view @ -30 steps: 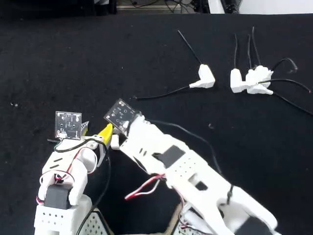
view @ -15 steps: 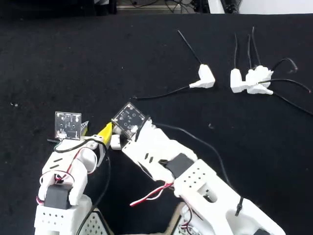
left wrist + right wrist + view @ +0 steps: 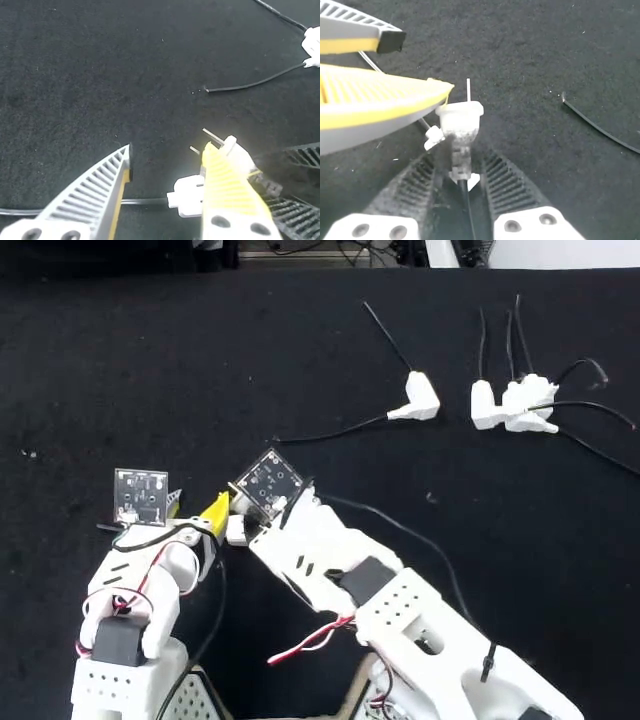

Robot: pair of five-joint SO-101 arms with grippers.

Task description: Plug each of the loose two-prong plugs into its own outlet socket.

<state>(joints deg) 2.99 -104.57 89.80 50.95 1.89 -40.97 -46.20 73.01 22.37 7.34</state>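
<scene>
Fingers of the right gripper, black and ribbed, are pressed in on the narrow rear end of a white two-prong plug. Its black cable leaves there and runs back between them. The plug's wider body and its thin prongs stick out past the fingertips, pointing away from the wrist. From the left wrist view the same plug shows just behind the tip of the left gripper's yellow finger; whether the two touch cannot be told.

The left gripper has its fingers spread wide, the grey finger well apart from the yellow one. An outlet socket, also white, lies low in that gap, partly hidden beneath the yellow finger. Its cable runs across towards the grey finger, and neither finger grips it.

In the high view the right arm stretches from the near right corner diagonally towards the middle of the black table, held low, with its wrist board beside the left arm's tip. The left arm is folded short at the near left, its gripper aimed across at the right one, so the two tips meet around the small white plug and socket.

Far off on the right side of the table lies another plug with a long black lead, and near it a cluster of white pieces with several leads, well apart from both grippers
</scene>
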